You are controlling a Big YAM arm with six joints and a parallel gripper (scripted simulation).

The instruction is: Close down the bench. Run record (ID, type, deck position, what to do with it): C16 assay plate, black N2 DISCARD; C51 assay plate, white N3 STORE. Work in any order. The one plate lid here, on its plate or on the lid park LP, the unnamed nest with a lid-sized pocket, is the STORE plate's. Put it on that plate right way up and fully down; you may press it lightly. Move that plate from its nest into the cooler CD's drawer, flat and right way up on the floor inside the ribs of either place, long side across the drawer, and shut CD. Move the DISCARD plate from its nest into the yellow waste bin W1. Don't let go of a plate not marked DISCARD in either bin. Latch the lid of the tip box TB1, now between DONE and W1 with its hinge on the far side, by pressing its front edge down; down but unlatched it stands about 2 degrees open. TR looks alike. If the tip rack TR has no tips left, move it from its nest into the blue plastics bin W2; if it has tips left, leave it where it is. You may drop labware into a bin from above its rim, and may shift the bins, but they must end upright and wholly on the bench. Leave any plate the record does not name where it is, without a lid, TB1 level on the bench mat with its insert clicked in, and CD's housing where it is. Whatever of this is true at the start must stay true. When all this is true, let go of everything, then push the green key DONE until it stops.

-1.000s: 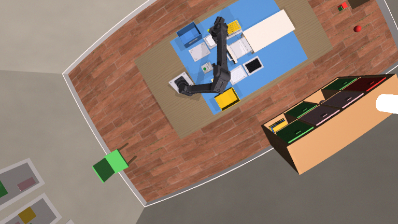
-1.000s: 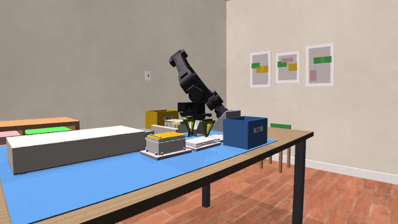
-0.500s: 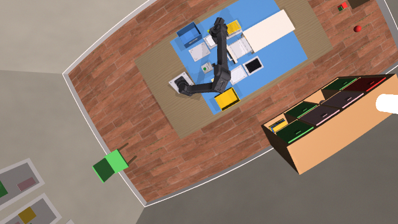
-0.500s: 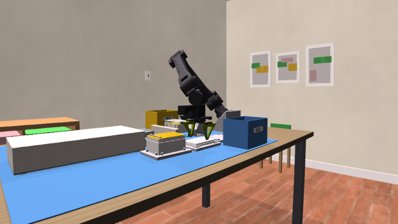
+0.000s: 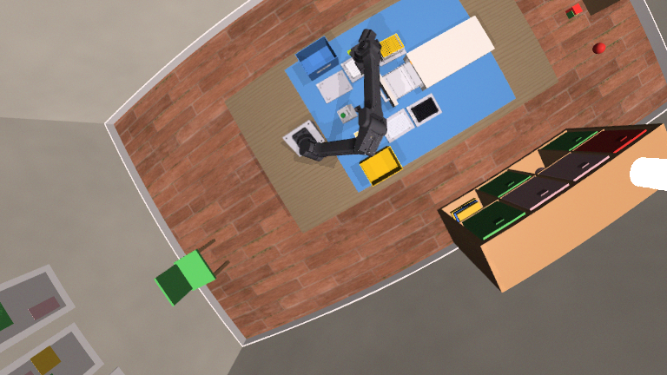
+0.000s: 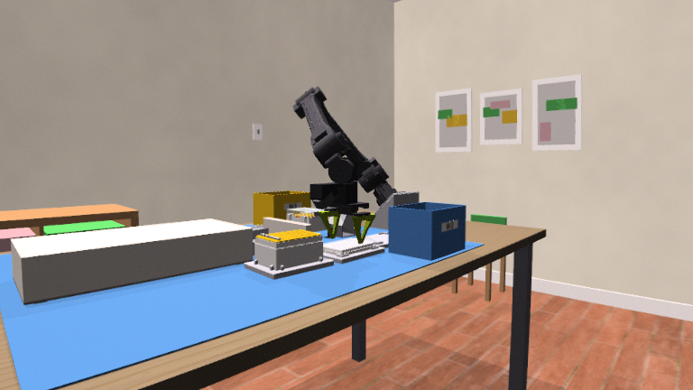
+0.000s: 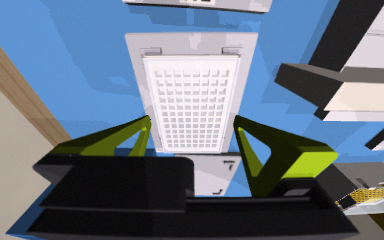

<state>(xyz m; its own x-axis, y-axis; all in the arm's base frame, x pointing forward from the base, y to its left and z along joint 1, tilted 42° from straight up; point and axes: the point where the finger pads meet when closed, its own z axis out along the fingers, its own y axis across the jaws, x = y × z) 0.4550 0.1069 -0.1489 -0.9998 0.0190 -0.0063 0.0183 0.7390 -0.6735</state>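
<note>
My open gripper [image 6: 347, 239] [image 7: 192, 118] is low over a white plate [image 7: 192, 100] in its nest [image 7: 192, 41]. In the wrist view the fingertips stand either side of it, nothing held. I cannot tell if it wears a lid. The lid park [image 5: 334, 87] [image 7: 206, 175] looks empty. Another white plate [image 5: 398, 125] and a black plate [image 5: 424, 108] sit in other nests. The cooler CD [image 5: 450, 51] has its drawer [image 5: 402, 80] pulled out. The tip rack TR [image 5: 392, 45] [image 6: 289, 236] shows yellow tips. The tip box TB1 [image 7: 369, 195] is partly in view; its latch is unclear.
The blue bin W2 [image 5: 314, 59] [image 6: 409, 235] stands upright beside the lid park. The yellow bin W1 [image 5: 379, 164] [image 6: 268, 207] stands upright across the bench. The DONE box with its green key [image 5: 343, 115] lies near the arm's base. The drawer front [image 7: 357, 97] rises right of the gripper.
</note>
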